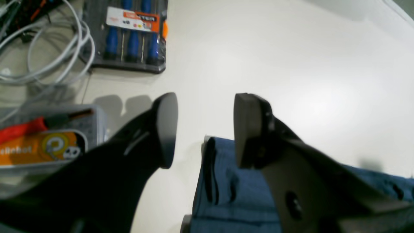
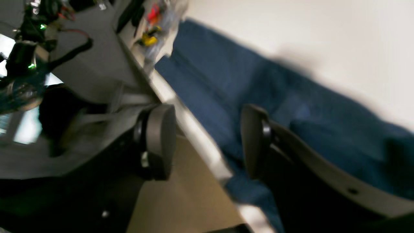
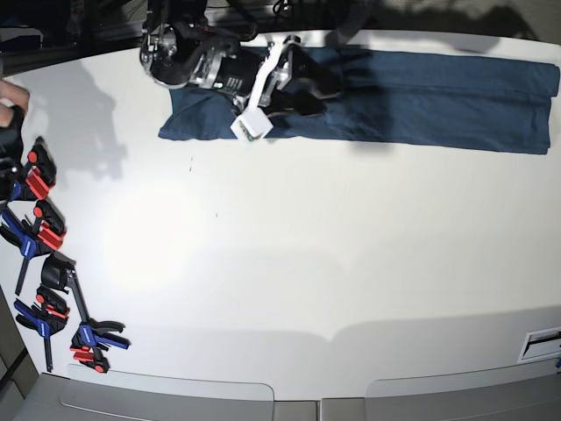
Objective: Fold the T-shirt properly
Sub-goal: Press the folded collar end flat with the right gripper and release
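Note:
The dark navy T-shirt (image 3: 438, 96) lies folded into a long strip along the table's far edge. In the base view my right gripper (image 3: 311, 92) hovers over the strip's left part. Its wrist view shows it open (image 2: 207, 142) with nothing between the fingers, the table's edge in the gap and the T-shirt (image 2: 226, 87) under the right finger. My left gripper (image 1: 207, 129) is open and empty above one end of the T-shirt (image 1: 239, 194), whose edge lies below the gap. The left arm does not show in the base view.
Several blue-and-red clamps (image 3: 39, 232) lie along the table's left edge. A screwdriver set (image 1: 129, 35), white cables (image 1: 48, 55) and a plastic box (image 1: 48, 145) sit beyond the shirt's end. The table's front edge has a slot (image 3: 539, 342) at right.

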`<move>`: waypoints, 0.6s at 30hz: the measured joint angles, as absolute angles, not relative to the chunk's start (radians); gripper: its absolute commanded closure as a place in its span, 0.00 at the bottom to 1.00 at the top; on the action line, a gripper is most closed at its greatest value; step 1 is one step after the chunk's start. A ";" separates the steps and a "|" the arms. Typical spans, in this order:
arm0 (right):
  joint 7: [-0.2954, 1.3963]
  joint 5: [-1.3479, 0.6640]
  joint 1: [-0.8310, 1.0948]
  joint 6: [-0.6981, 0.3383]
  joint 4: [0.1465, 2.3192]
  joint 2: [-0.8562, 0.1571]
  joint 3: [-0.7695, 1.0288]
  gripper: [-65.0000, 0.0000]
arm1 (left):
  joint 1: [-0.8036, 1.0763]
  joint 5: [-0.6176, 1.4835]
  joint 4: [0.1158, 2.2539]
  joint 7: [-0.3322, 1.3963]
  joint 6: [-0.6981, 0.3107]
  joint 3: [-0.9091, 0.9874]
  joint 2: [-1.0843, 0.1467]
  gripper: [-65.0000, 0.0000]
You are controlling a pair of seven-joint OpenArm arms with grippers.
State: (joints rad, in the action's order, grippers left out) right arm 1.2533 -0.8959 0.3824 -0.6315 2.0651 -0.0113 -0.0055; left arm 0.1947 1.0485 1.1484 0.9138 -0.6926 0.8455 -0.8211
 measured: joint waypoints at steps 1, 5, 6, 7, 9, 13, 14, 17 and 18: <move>1.238 -0.856 0.382 -0.632 2.085 -0.011 -0.006 0.53 | 0.211 1.049 1.148 0.915 -0.692 0.846 -0.821 0.60; 1.149 -0.632 0.363 -0.632 2.105 -0.011 -0.006 0.53 | 0.278 1.047 1.148 0.916 -0.692 0.846 -0.799 0.58; 1.125 -0.577 0.357 -0.632 2.105 -0.011 -0.006 0.53 | 0.295 1.050 1.148 0.913 -0.692 0.846 -0.786 0.57; 1.105 -0.534 0.352 -0.632 2.105 -0.011 -0.005 0.53 | 0.308 1.050 1.148 0.914 -0.692 0.846 -0.768 0.54; 1.073 -0.457 0.344 -0.626 2.105 -0.011 -0.005 0.53 | 0.337 1.047 1.148 0.913 -0.692 0.846 -0.729 0.49; 1.052 -0.398 0.332 -0.594 2.105 -0.013 -0.005 0.53 | 0.366 1.021 1.148 0.859 -0.692 0.846 -0.653 0.48; 1.052 -0.399 0.333 -0.594 2.105 -0.014 -0.004 0.53 | 0.365 0.982 1.148 0.835 -0.692 0.846 -0.640 0.48; 1.055 -0.399 0.335 -0.594 2.105 -0.014 0.009 0.53 | 0.365 0.925 1.147 0.784 -0.692 0.846 -0.610 0.48; 1.055 -0.400 0.334 -0.594 2.105 -0.013 0.015 0.53 | 0.365 0.920 1.147 0.786 -0.692 0.846 -0.606 0.48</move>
